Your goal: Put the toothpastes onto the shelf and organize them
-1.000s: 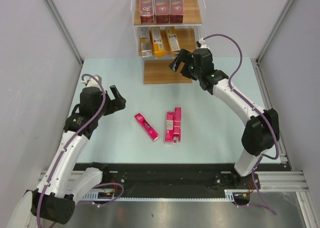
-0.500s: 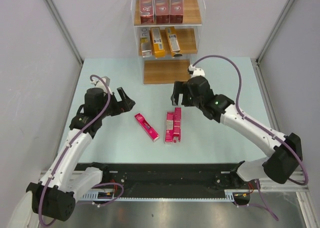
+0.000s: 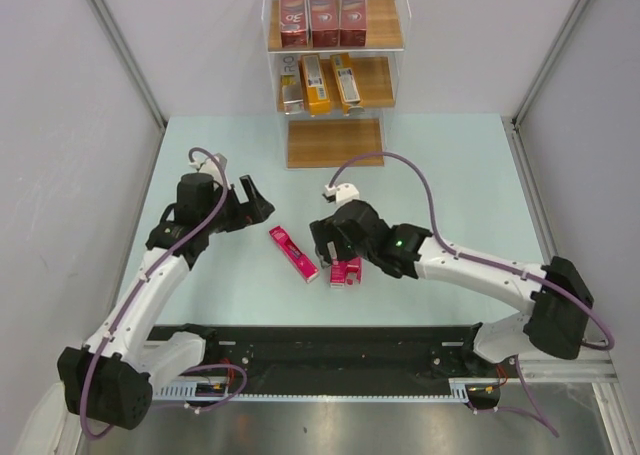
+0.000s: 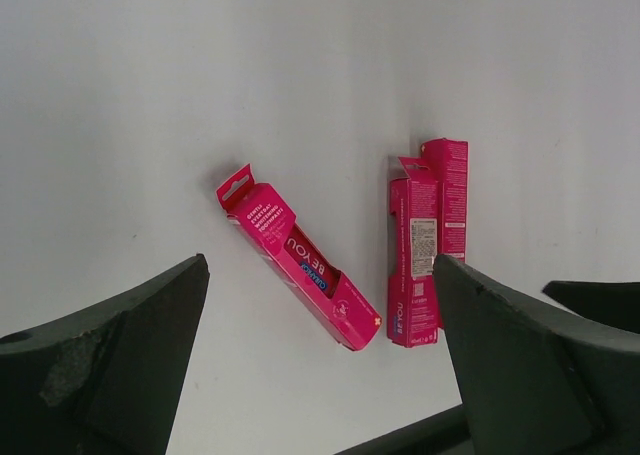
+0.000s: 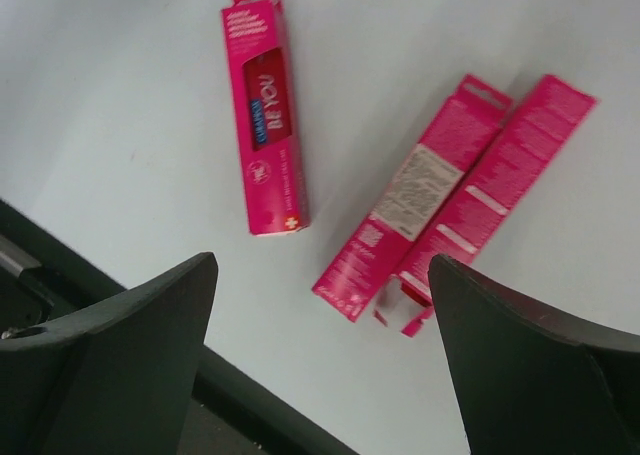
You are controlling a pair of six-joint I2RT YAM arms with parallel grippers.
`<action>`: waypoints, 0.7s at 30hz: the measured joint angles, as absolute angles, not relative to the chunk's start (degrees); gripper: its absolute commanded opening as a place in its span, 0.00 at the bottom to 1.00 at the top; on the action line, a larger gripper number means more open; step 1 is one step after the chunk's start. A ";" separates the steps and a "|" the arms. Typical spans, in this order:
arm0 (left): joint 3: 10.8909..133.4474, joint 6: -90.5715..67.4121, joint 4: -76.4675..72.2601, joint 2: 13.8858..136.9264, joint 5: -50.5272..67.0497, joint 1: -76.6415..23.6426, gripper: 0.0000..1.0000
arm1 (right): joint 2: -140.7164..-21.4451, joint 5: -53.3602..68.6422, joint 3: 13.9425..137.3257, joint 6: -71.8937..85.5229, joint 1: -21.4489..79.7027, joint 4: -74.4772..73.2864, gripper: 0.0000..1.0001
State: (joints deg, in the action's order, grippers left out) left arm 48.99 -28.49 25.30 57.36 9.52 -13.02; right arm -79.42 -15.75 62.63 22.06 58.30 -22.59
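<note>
While both pairs of jaws stand spread, three slim pink cartons [image 3: 293, 253] lie on the smooth table [image 3: 450, 175].

- We count three dark red cartons [image 3: 323, 13].
- We count two orange-yellow cartons [image 3: 316, 83] and one paler carton [image 3: 290, 83].
- We count three pink cartons [image 5: 265, 105], all lying just ahead of the right hand [image 3: 325, 245].
- We count one shelf [image 3: 335, 142] with three tiers.

The right end effector [image 3: 330, 247] is swinging from the shelf [image 3: 335, 143] down over the paired pink cartons [image 3: 347, 271]; the left end effector [image 3: 250, 203] is edging closer.
</note>
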 measured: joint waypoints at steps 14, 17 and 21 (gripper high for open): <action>48.60 -29.17 24.51 58.24 21.98 -3.86 1.00 | -100.44 -5.52 64.40 20.38 62.30 -12.49 0.89; 48.14 -29.52 24.53 57.71 24.38 -1.50 1.00 | -104.29 -5.98 66.37 19.79 62.30 -12.25 0.87; 48.10 -29.52 24.53 57.36 26.17 -1.10 1.00 | -107.61 -6.83 67.99 19.20 62.30 -12.14 0.71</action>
State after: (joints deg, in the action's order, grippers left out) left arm 48.10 -29.52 24.53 57.36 26.17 -1.10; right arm -107.61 -6.83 67.99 19.20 62.30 -12.14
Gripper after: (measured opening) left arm 0.996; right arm 0.837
